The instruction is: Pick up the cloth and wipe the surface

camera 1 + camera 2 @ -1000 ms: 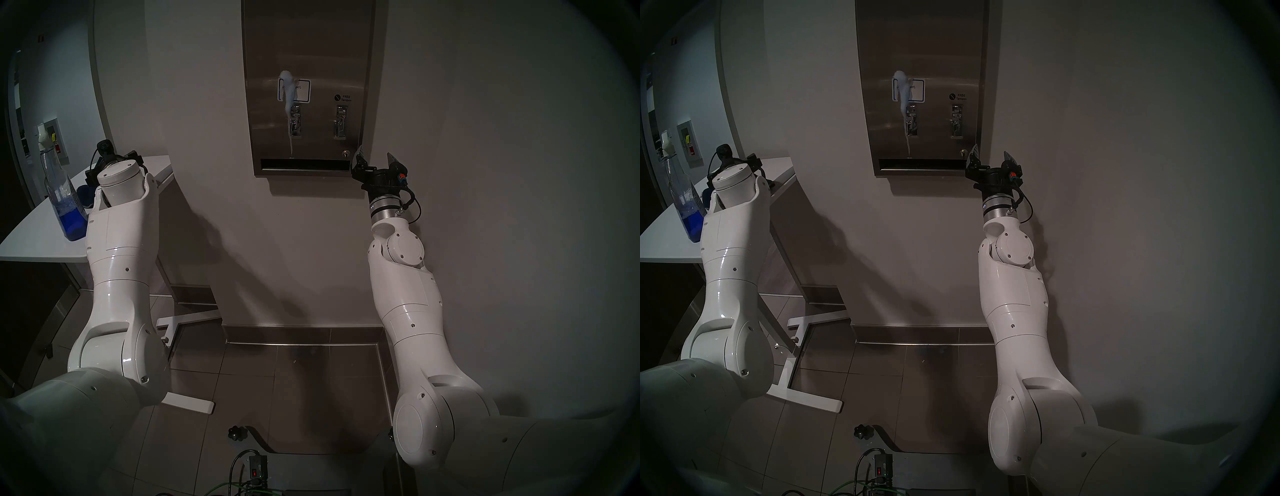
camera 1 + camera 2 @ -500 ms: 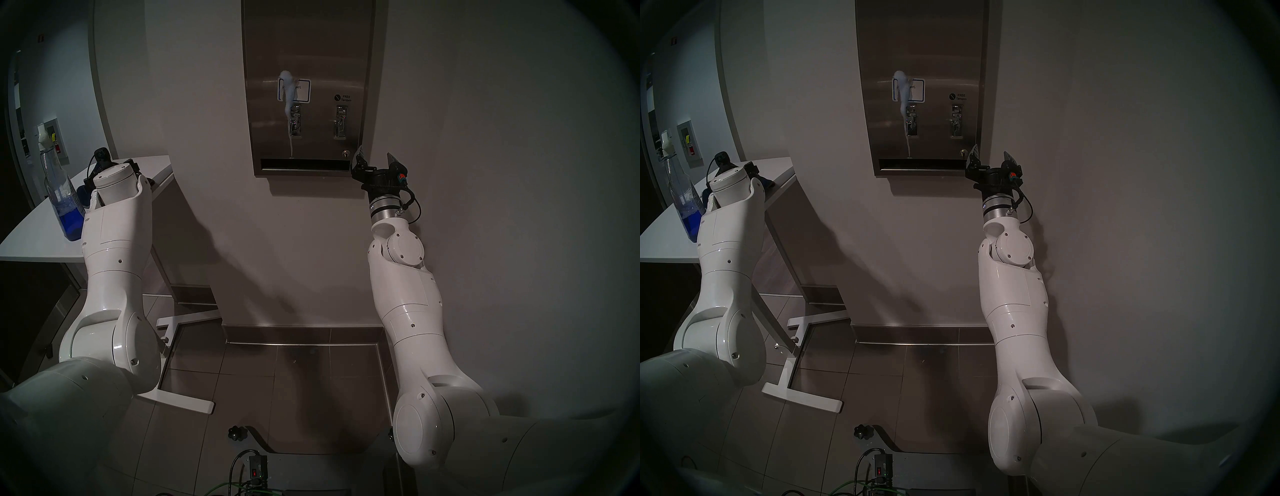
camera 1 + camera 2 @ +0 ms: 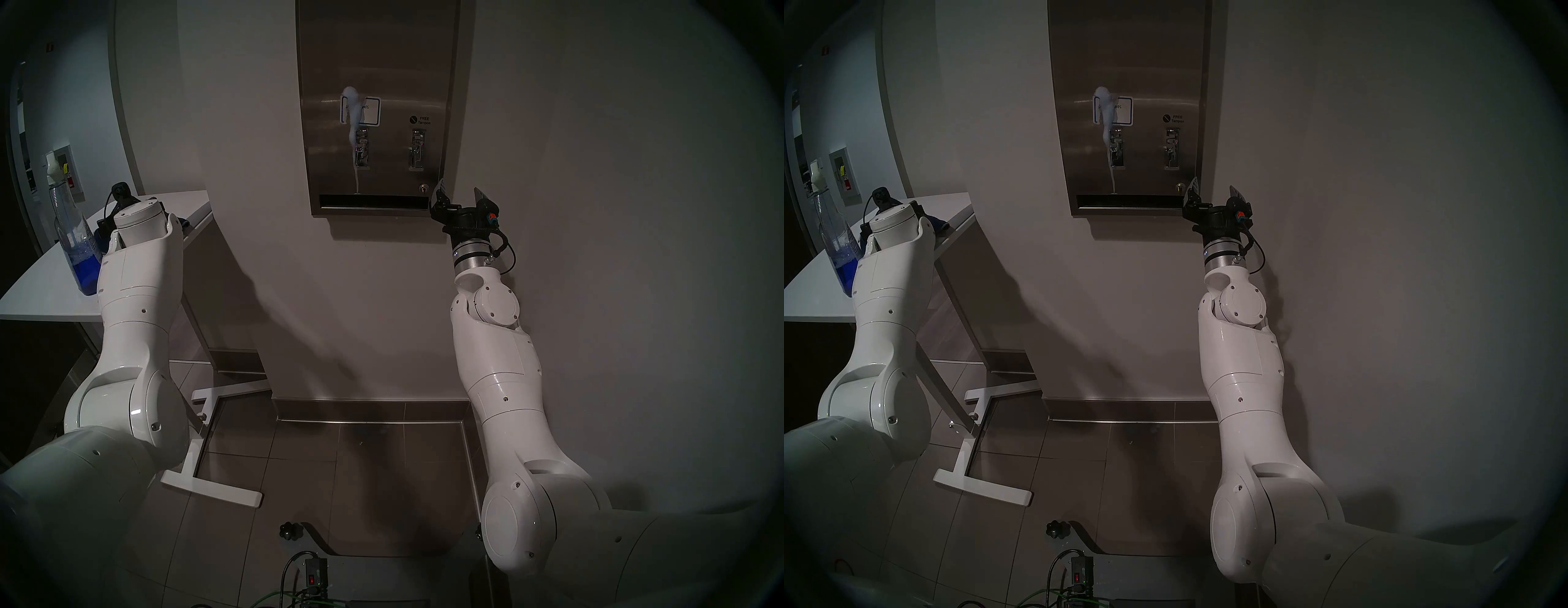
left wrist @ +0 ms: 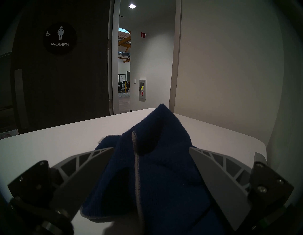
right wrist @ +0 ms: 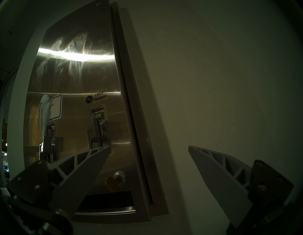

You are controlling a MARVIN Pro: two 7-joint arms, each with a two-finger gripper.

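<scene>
The navy-blue cloth (image 4: 157, 167) lies bunched on the white table (image 4: 49, 147), with its pale stitched hem facing me. My left gripper (image 4: 151, 148) is open, with one finger on each side of the cloth. In the head view my left wrist (image 3: 140, 216) hides that gripper, and only a bit of cloth (image 3: 937, 223) shows. The stainless-steel dispenser front (image 3: 377, 63) hangs on the wall with a white foam streak (image 3: 352, 114) running over its label (image 3: 370, 111) and left lever (image 3: 361, 146). My right gripper (image 3: 459, 189) is open and empty beside the dispenser's lower right corner (image 5: 141, 205).
A spray bottle (image 3: 78, 250) of blue liquid stands on the table (image 3: 38, 293), just left of my left forearm. The table's white foot (image 3: 212, 488) rests on the tiled floor. A dark door (image 4: 59, 38) marked WOMEN stands behind the table. A key (image 5: 110, 183) sits in the dispenser's lock.
My left arm has swung to the left and further over the table, bringing its wrist over the cloth. The right arm has not moved.
</scene>
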